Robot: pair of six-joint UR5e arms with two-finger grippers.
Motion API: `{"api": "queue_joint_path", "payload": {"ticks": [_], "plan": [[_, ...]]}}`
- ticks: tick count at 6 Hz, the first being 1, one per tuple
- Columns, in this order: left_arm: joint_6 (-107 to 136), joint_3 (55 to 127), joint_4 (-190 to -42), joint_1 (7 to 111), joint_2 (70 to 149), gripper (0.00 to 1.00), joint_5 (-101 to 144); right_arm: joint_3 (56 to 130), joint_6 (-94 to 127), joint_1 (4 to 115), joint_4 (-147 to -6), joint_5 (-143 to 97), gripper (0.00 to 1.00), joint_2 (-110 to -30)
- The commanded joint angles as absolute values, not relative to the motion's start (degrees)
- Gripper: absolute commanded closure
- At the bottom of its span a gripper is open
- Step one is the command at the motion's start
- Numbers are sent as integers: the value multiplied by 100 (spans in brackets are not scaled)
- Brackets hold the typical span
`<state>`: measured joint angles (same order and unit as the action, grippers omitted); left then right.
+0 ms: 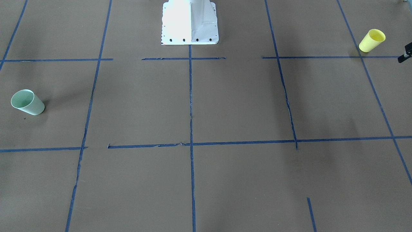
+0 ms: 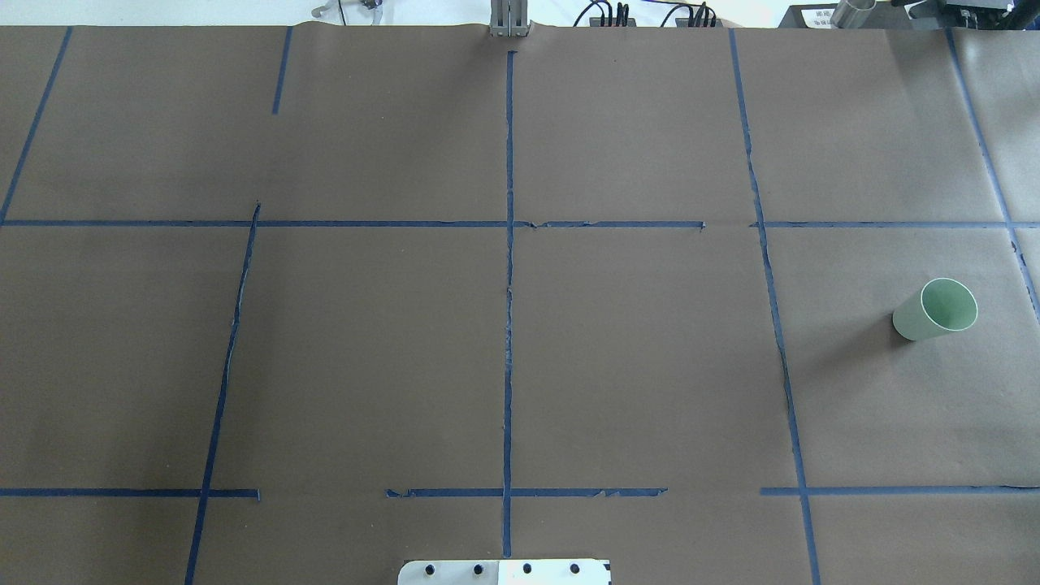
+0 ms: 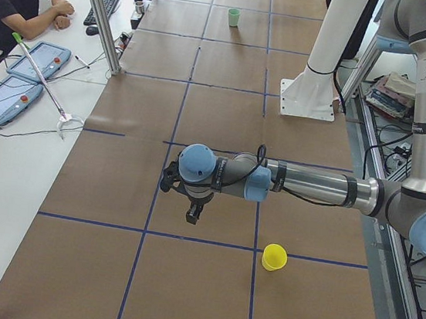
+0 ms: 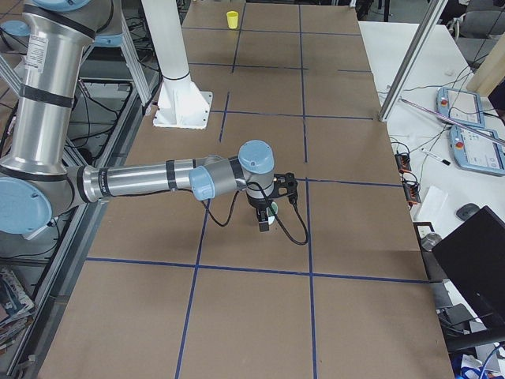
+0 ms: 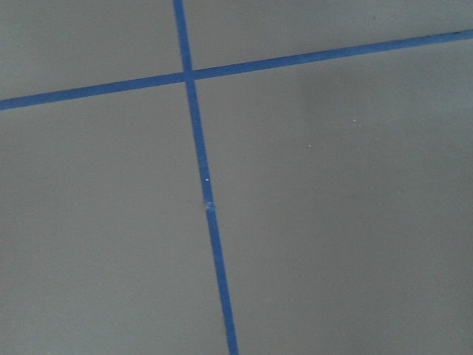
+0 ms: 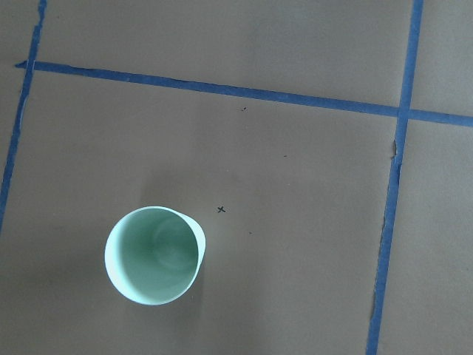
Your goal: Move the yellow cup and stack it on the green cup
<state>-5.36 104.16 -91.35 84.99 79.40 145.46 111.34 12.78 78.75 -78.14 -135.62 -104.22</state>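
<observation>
**Front-facing view.** You are seeing the yellow cup (image 1: 371,41) standing upright, mouth up. It is sitting near the counter (image 1: 244,106) corner at the robot's left end, close to the robot's edge. The green cup (image 1: 28,102) is standing upright by the opposite end edge, roughly midway between the robot's edge and yours. The two cups are sitting well apart. Blue tape (image 1: 190,96) is gridding the brown surface. The white base (image 1: 190,22) is sitting at the middle of the robot's edge.

**Overhead view.** Of the two cups, only the green cup (image 2: 934,310) is showing, close to the right end edge.

**Left side view.** The left gripper (image 3: 192,218) is hanging fingers-down over the counter near the left end. It is hanging apart from the yellow cup (image 3: 274,257), which is standing closer to the robot's edge. You cannot tell here whether its fingers are spread or pressed together.

**Right side view.** The right gripper (image 4: 264,223) is hanging fingers-down in front of the green cup (image 4: 272,212), hiding most of it. You cannot tell whether it is touching the cup, or how its fingers are set.

**Left wrist view.** This is showing only two tape lines crossing on brown surface.

**Right wrist view.** You are looking straight down into the green cup (image 6: 154,255), which is sitting in the lower left of the view.
</observation>
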Motion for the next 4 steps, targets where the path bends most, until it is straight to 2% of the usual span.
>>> {"api": "queue_joint_path", "payload": {"ticks": [1, 4], "plan": [[1009, 10895, -9193, 7871, 7954, 0, 14407, 11144, 1301, 7858, -7787, -13753, 0, -10406], [3910, 11065, -9955, 7026, 8103, 0, 13983, 11136, 1283, 7840, -7778, -13755, 0, -10310]]}}
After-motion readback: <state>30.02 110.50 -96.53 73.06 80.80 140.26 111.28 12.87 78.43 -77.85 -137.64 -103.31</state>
